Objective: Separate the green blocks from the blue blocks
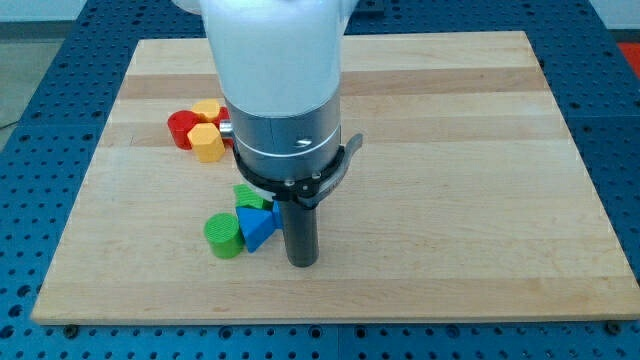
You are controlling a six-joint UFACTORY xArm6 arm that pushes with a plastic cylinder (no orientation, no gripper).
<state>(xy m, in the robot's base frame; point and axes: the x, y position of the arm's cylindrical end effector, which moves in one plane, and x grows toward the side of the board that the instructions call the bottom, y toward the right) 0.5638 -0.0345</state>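
Note:
My tip (302,263) rests on the board just to the right of a blue triangular block (255,227), close to it or touching it. A green cylinder (224,235) stands against the blue triangle's left side. A second green block (248,195) lies just above the blue triangle, partly hidden by the arm. A sliver of another blue block (276,212) shows between the rod and the triangle, mostly hidden.
A red cylinder (184,128) and two yellow blocks (207,110) (207,143) cluster at the upper left of the wooden board (450,150). The arm's wide grey and white body (280,90) covers the board's upper middle.

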